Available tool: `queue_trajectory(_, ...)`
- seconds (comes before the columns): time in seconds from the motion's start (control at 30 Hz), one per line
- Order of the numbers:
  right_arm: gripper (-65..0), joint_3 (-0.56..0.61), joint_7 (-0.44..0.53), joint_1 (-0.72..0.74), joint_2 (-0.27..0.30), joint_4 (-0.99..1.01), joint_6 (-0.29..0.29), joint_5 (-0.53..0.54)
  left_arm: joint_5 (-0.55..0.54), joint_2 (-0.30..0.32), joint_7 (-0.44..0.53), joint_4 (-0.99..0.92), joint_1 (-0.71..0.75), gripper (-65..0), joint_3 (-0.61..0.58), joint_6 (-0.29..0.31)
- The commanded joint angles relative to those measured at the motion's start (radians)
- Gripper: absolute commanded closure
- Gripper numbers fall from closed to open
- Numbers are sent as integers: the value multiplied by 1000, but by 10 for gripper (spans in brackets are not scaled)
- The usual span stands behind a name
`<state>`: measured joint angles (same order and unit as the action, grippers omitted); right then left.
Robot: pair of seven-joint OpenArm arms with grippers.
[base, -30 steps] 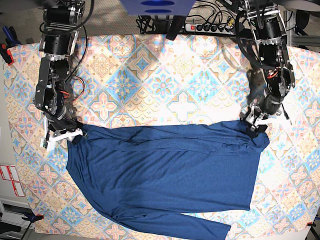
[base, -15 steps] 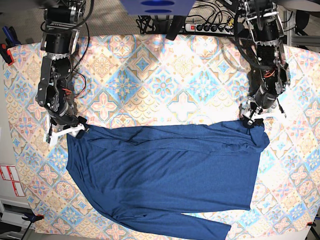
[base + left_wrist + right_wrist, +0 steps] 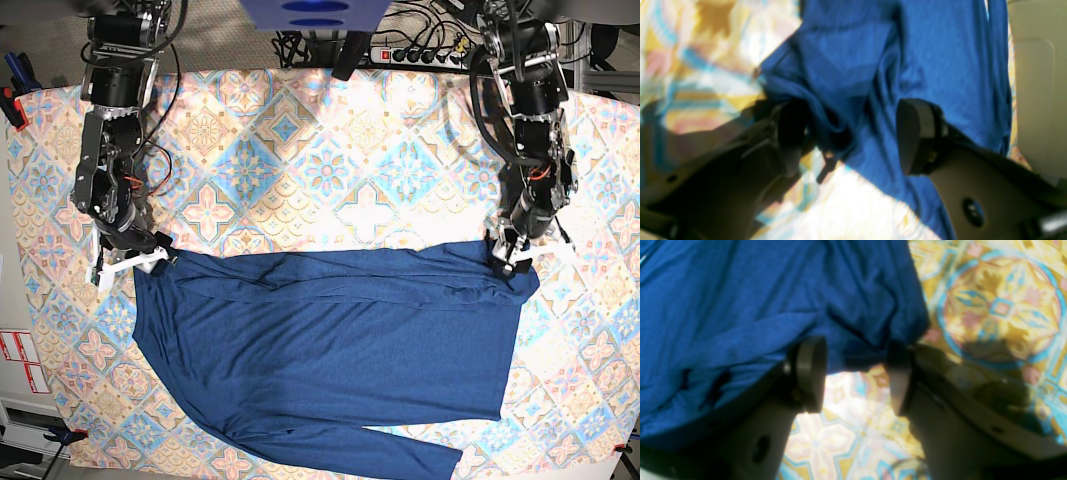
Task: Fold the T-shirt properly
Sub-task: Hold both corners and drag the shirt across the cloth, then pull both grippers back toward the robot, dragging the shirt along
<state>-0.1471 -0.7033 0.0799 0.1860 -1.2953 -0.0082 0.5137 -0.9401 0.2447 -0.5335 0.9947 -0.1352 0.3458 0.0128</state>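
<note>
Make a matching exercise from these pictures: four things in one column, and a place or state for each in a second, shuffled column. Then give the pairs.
Things:
1. T-shirt
2. tablecloth
3. left gripper
4. power strip

Places or states:
A. at the shirt's top corner on the base view's right, open
B. lying spread out, one sleeve along its near edge
C. beyond the far edge of the table, with cables plugged in
D. pastel patterned, covering the table under the shirt

Pairs: 1-B, 2-D, 3-A, 4-C

bare tablecloth [image 3: 330,150] between both arms, t-shirt [image 3: 330,340] across the near half
</note>
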Motion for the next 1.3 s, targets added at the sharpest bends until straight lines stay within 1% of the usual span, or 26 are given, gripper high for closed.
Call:
queue_trajectory(0.0,-285,-4,17,22,11,-17,7,7,5,6,-7,-23,-10,-415,6,-9)
queue_trajectory(0.07,-285,-4,17,21,11,-17,7,10,3,6,-7,-23,-10,-414,6,-9)
queue_trajectory(0.13,-285,-4,4,19,11,-17,7,47,3,6,-7,-23,-10,-413,6,-9)
queue_trajectory(0.17,-285,-4,-6,14,11,-14,7,70,3,6,-7,-23,-10,-406,6,-9)
queue_trajectory(0.2,-285,-4,-11,11,11,-7,7,95,3,6,-7,-23,-10,-382,6,-9)
queue_trajectory(0.23,-285,-4,-13,10,11,-4,7,116,3,8,-7,-23,-10,-345,6,-9)
queue_trajectory(0.3,-285,-4,-11,8,11,6,7,153,3,8,-7,-23,-7,-249,6,-9)
queue_trajectory(0.33,-285,-4,-11,7,11,13,7,173,3,8,-7,-23,-5,-180,6,-9)
queue_trajectory(0.4,-286,-4,-9,7,11,29,7,208,3,6,-7,-23,-4,-68,6,-9)
queue_trajectory(0.43,-287,-4,-8,7,11,33,7,221,3,5,-7,-23,-2,-26,6,-9)
queue_trajectory(0.47,-288,-4,-6,7,11,39,7,228,3,5,-7,-23,-2,0,6,-9)
queue_trajectory(0.6,-289,-12,-5,14,11,79,7,257,3,5,-10,-23,-1,0,6,-9)
queue_trajectory(0.7,-290,-69,-5,18,11,141,7,288,3,6,-10,-23,-1,0,6,-9)
queue_trajectory(0.8,-295,-98,-5,64,11,234,7,319,3,6,-10,-23,9,0,6,-9)
queue_trajectory(0.93,-318,-99,-3,122,11,340,7,323,3,5,-10,-23,12,0,5,-9)
queue_trajectory(1.07,-317,-99,12,159,11,380,7,323,3,5,-10,-23,12,0,3,-9)
queue_trajectory(1.2,-310,-90,41,191,11,411,7,322,3,5,-10,-23,13,0,5,-9)
queue_trajectory(1.27,-268,-90,43,208,11,434,7,322,3,5,-10,-23,13,0,5,-9)
